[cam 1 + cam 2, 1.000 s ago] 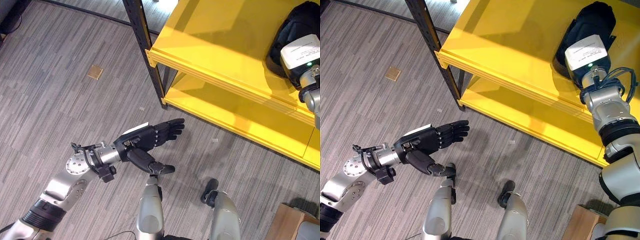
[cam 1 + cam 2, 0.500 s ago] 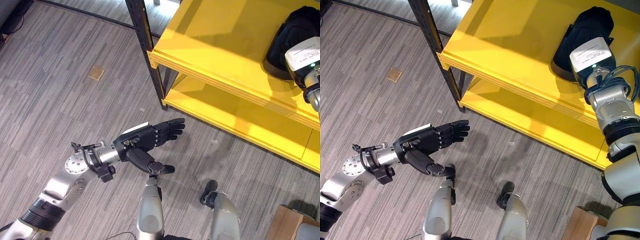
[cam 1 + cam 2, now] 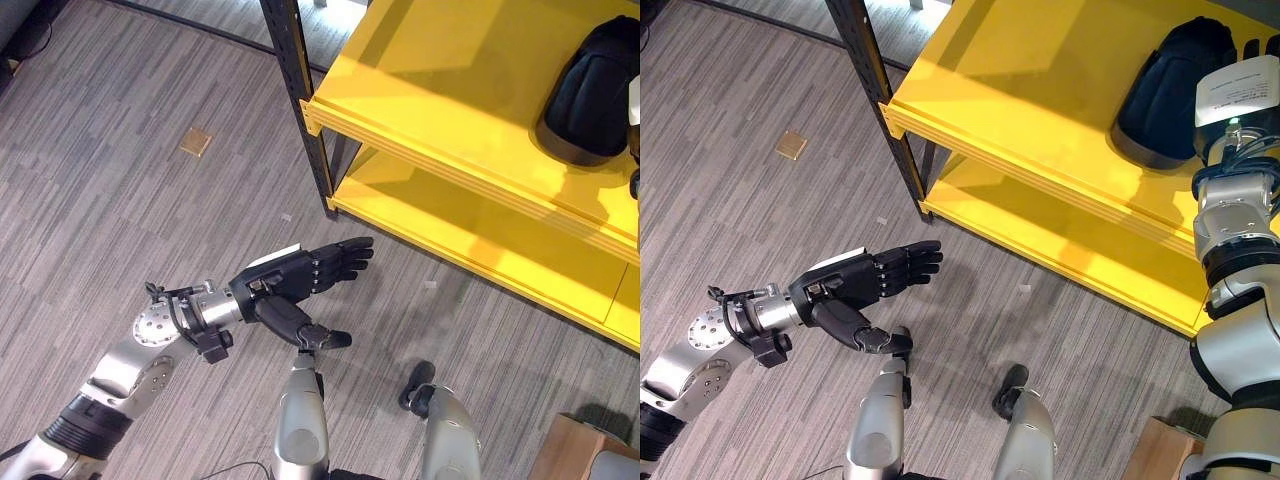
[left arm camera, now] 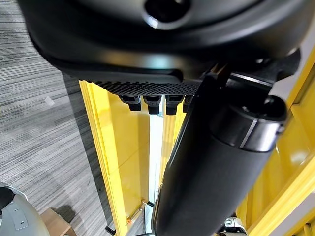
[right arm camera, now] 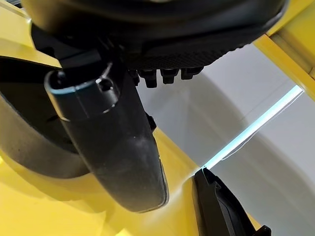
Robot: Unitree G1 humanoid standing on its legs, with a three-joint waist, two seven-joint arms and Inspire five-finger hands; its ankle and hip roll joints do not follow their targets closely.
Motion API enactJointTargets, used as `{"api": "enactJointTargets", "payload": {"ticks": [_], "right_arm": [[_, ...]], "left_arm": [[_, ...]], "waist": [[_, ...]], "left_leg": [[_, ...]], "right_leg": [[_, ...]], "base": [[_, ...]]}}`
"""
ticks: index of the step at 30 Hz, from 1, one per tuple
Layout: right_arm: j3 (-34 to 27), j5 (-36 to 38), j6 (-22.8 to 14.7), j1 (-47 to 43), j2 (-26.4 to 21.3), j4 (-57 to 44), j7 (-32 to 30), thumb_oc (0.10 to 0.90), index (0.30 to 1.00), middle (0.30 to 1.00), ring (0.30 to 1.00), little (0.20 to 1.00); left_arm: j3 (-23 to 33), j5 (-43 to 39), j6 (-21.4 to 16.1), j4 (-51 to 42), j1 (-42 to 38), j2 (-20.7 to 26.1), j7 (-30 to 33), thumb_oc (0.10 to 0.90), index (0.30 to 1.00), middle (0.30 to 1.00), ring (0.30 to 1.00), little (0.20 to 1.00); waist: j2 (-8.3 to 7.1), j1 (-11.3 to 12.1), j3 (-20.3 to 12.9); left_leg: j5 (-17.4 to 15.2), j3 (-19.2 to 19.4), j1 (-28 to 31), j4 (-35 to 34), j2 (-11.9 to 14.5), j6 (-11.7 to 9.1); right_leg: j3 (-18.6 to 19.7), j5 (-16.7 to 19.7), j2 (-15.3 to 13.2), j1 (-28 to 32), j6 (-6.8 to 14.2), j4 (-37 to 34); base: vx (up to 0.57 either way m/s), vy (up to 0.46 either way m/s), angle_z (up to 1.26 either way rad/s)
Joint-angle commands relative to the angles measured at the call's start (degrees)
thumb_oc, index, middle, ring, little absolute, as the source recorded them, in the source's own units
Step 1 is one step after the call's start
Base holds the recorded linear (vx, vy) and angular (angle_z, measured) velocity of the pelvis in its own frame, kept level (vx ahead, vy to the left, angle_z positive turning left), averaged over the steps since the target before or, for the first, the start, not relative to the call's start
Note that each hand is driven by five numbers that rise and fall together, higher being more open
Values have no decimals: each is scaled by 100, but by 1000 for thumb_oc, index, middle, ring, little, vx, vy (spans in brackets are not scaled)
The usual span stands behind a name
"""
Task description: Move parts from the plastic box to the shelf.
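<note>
- A black rounded part [image 3: 1170, 95] lies on the top yellow board of the shelf [image 3: 450, 90], near the board's front edge and toward its right end.
- The right hand [image 5: 123, 147] is beside that part; its wrist view shows the thumb and short fingertips [image 5: 162, 73] held straight and relaxed, gripping nothing, with the dark part at the frame's side.
- The shelf has 2 yellow boards, 1 above the other, carried at the near corner by a black upright post [image 3: 300, 100].
- The floor [image 3: 120, 250] is grey striped carpet, with a small brass plate [image 3: 195, 142] set in it, well apart from the post.
- The left hand [image 3: 300, 280] hangs over the carpet, well apart from the shelf, fingers straight and thumb spread, holding nothing.
- A wooden box corner [image 3: 575, 450] shows at the lower right.
</note>
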Motion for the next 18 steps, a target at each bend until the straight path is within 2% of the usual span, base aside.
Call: {"api": "enactJointTargets", "payload": {"ticks": [1, 3, 4, 5, 8, 14, 16, 18], "right_arm": [[128, 42, 716, -1032, -237, -45, -610, 900, 1000, 1000, 1000, 1000], [76, 72, 1117, -1016, -279, -139, -884, 900, 1000, 1000, 1000, 1000], [-121, 247, 1571, -921, -358, -261, -829, 900, 1000, 1000, 1000, 1000], [-190, 230, 1688, -893, -409, -315, -954, 900, 1000, 1000, 1000, 1000], [-401, 502, 2020, -909, -586, -624, -1134, 900, 1000, 1000, 1000, 1000], [-843, 759, 2040, -831, -926, -1227, -1523, 900, 1000, 1000, 1000, 1000], [-1106, 1241, 1984, -732, -1035, -1540, -1833, 900, 1000, 1000, 1000, 1000], [-1557, 1730, 1743, -527, -1123, -1998, -2230, 900, 1000, 1000, 1000, 1000]], "left_arm": [[-2, -428, -488, -394, -364, -1, -239, 900, 1000, 1000, 1000, 1000], [8, -417, -499, -424, -328, -6, -245, 900, 1000, 1000, 1000, 1000], [17, -418, -554, -439, -271, -25, -220, 900, 1000, 1000, 1000, 1000], [52, -415, -553, -482, -233, -39, -197, 900, 1000, 1000, 1000, 1000], [110, -361, -546, -555, -88, -80, -178, 900, 1000, 1000, 1000, 1000], [208, -297, -523, -662, 171, -190, -140, 900, 1000, 1000, 1000, 1000], [271, -244, -535, -743, 322, -240, -104, 900, 1000, 1000, 1000, 1000], [311, -232, -505, -864, 467, -343, -19, 900, 1000, 1000, 1000, 1000]], "waist": [[-92, 24, -233], [-93, 0, -241], [-86, -50, -256], [-53, -52, -260], [-105, -116, -325], [-178, -218, -432], [-205, -257, -485], [-214, -323, -542]], "left_leg": [[-105, -41, -133, 7, 170, 40], [-112, -25, -124, 4, 176, 43], [-120, 4, -100, -17, 184, 46], [-28, 34, -146, -36, 221, 92], [-59, 97, -50, -61, 239, 88], [-107, 154, 105, -81, 248, 87], [-119, 185, 182, -111, 253, 83], [-139, 221, 270, -133, 258, 78]], "right_leg": [[113, -397, 128, 83, 164, 334], [133, -384, 133, 80, 168, 308], [170, -366, 159, 78, 175, 262], [138, -253, 196, 49, 120, 189], [176, -232, 228, 131, 129, 80], [241, -235, 266, 281, 125, -43], [264, -229, 278, 354, 128, -114], [293, -228, 289, 443, 133, -195]], "base": [[0, 0, 0], [-3, 26, -1], [-74, 76, -3], [-68, 90, -8], [-12, 53, -7], [25, 55, -9], [36, 72, -4], [38, 101, -12]]}}
